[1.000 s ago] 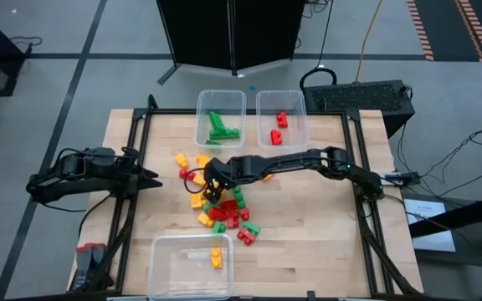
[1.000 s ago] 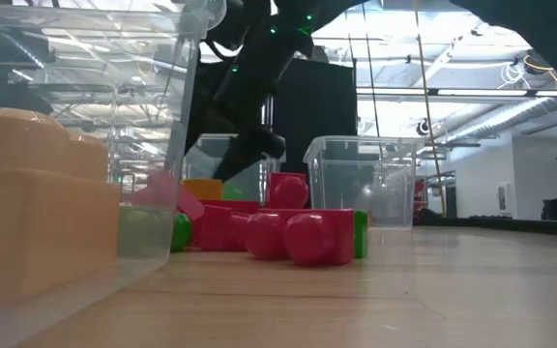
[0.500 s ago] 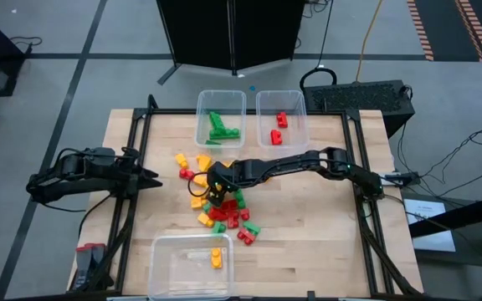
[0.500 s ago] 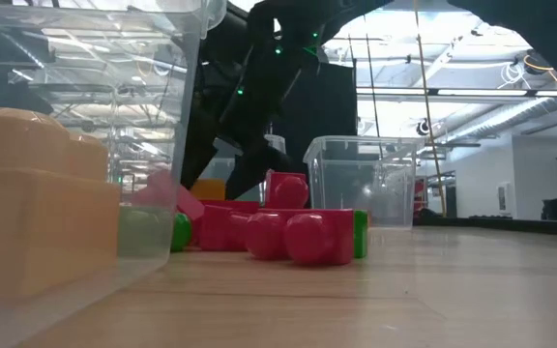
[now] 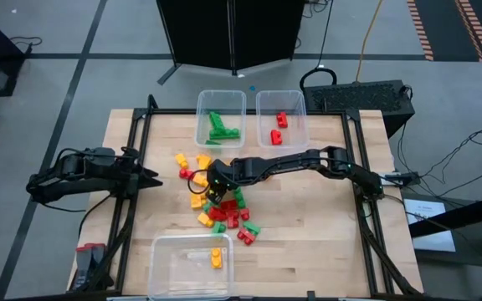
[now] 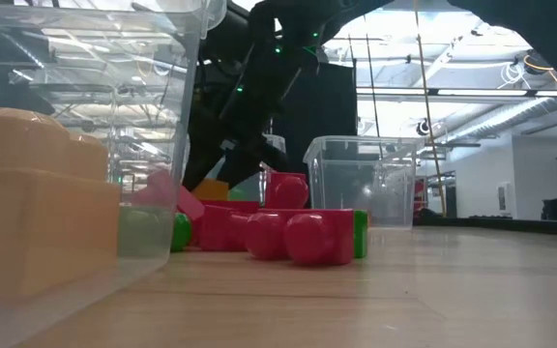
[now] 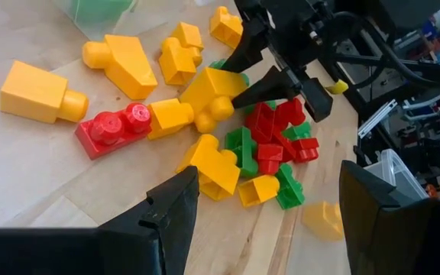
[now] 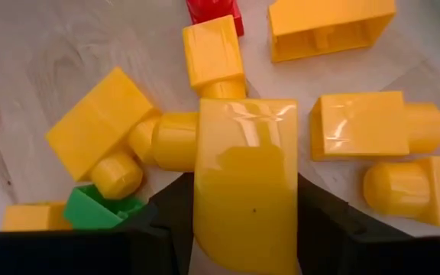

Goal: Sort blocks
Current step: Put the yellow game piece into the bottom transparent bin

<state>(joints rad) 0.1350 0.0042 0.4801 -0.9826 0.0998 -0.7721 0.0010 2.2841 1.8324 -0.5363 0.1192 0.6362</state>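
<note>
Right wrist view: right hand clamps glossy yellow block; left hand wide.

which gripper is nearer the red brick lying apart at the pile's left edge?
Right. The right gripper is over the pile just beside the red brick; the left gripper waits open, farther off at the table's left.

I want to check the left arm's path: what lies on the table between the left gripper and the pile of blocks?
In the high view, only bare wood lies between the left gripper and the nearest blocks. The right gripper is farther on, over the pile.
</note>
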